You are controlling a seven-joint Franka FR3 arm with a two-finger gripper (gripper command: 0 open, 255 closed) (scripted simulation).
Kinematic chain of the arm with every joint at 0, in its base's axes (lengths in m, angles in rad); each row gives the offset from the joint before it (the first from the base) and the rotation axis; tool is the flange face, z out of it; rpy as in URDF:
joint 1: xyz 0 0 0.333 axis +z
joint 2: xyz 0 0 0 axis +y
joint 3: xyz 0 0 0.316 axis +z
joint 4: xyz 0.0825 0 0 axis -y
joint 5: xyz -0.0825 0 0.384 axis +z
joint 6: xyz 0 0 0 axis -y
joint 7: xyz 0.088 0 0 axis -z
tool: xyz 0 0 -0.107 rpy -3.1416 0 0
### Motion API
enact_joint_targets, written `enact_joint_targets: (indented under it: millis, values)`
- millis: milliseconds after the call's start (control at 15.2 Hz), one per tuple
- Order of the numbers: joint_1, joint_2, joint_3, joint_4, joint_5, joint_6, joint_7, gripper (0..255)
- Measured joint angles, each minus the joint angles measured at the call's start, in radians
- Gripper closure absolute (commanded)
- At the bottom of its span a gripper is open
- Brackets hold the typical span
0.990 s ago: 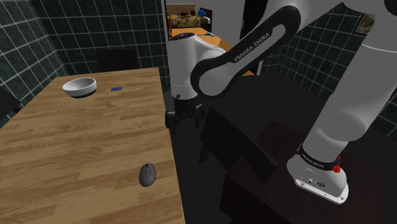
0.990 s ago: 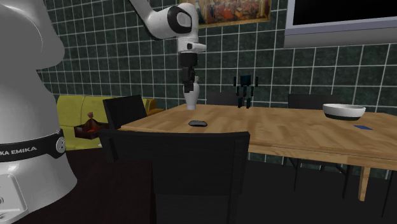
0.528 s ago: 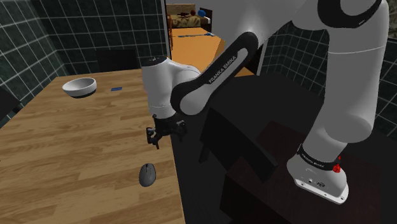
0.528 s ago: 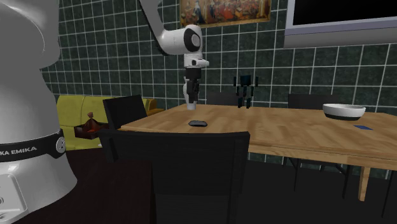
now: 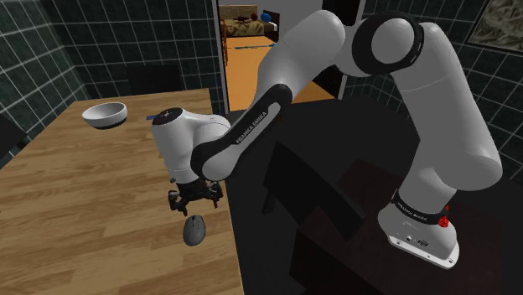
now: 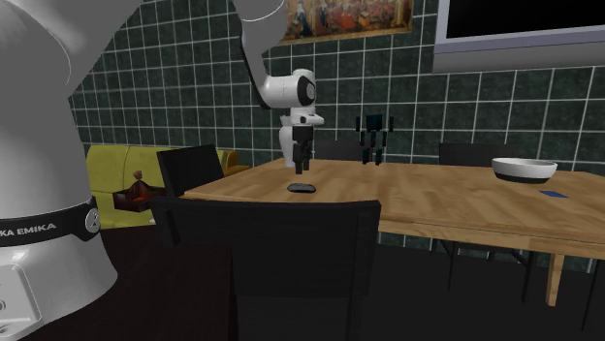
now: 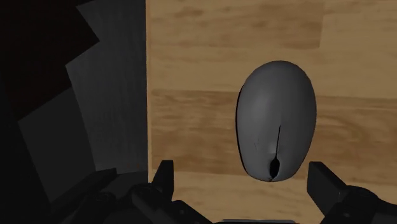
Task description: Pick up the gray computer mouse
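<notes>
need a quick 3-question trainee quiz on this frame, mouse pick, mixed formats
1. True or false: the tool is shut on the grey mouse.
2. The mouse lies A) tipped on its side, B) flat on the wooden table near its edge, C) overhanging the edge.
3. Fill in: the tool hovers ___ the mouse.
Key: 1 false, it is open; 2 B; 3 above.

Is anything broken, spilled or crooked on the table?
Nothing stands out. The dark grey oval computer mouse lies flat near the wooden table's edge. The white bowl stands upright farther along the table, and the open black tool hangs just above the mouse.
</notes>
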State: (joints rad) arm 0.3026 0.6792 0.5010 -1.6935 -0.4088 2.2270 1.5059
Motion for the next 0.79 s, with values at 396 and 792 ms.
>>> enact_joint_targets:
  millis: [396,792]
  values:
    - [0.088,0.173,-0.048,0.196,-0.031,-0.036,0.041,0]
    - [0.101,0.226,-0.066,0.216,-0.048,-0.003,0.048,255]
